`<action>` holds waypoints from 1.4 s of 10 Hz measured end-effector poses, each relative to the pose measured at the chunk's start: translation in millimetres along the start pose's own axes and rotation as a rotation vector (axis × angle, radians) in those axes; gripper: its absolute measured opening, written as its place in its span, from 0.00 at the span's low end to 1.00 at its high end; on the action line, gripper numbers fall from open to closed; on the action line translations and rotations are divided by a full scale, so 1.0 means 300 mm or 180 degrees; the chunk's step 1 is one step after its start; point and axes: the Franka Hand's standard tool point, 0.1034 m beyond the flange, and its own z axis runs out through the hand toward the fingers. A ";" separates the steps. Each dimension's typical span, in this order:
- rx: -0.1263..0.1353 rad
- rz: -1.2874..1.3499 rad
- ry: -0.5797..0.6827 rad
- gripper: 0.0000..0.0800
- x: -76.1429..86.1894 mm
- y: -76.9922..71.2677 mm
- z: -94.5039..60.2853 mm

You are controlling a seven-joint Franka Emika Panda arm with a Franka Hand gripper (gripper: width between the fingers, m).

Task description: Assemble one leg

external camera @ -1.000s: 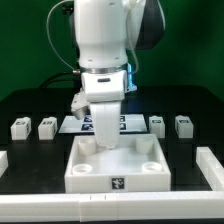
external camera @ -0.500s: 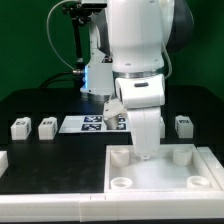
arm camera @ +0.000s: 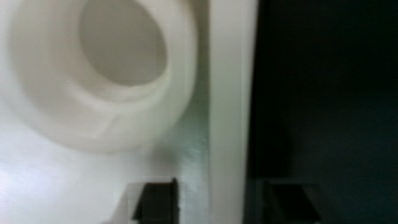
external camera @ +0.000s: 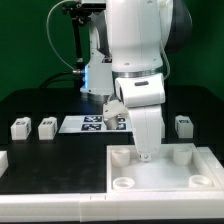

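Observation:
The large white square part [external camera: 165,168] with round corner sockets lies at the front on the exterior view's right. My gripper [external camera: 146,152] is down on its far wall, starting to open. In the wrist view the fingers [arm camera: 157,200] straddle that wall [arm camera: 222,120], beside one round socket [arm camera: 107,60], with my gripper [arm camera: 219,200] slightly open across it. Two legs [external camera: 18,127] [external camera: 46,127] stand on the exterior view's left, and one leg [external camera: 183,125] stands on its right. Any fourth leg is hidden behind the arm.
The marker board [external camera: 82,123] lies behind the square part, partly hidden by the arm. A low white rail [external camera: 50,205] runs along the table's front edge, with a short piece [external camera: 3,160] at the exterior view's left.
Since 1.0 s ago my gripper and the square part have moved together from the middle to the exterior view's right. The square part has shifted slightly right and my gripper has begun to open over the last half second.

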 end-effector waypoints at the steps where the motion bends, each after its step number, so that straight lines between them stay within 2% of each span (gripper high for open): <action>1: 0.0000 0.0001 0.0000 0.34 0.000 0.000 0.000; 2: 0.0001 0.0001 0.0000 0.59 -0.001 0.000 0.000; 3: 0.0001 0.0002 -0.0001 0.75 -0.001 0.000 0.001; 4: 0.0001 0.0002 -0.0001 0.75 -0.001 0.000 0.001; 5: 0.0002 0.0003 -0.0001 0.80 -0.002 -0.001 0.001; 9: -0.0005 0.0058 -0.0002 0.81 0.001 0.001 -0.005; 11: -0.0107 0.0444 -0.0062 0.81 0.037 -0.030 -0.126; 12: -0.0165 0.0752 -0.0081 0.81 0.076 -0.056 -0.181; 13: -0.0185 0.1036 -0.0082 0.81 0.115 -0.076 -0.203; 14: -0.0188 0.1618 -0.0065 0.81 0.183 -0.119 -0.214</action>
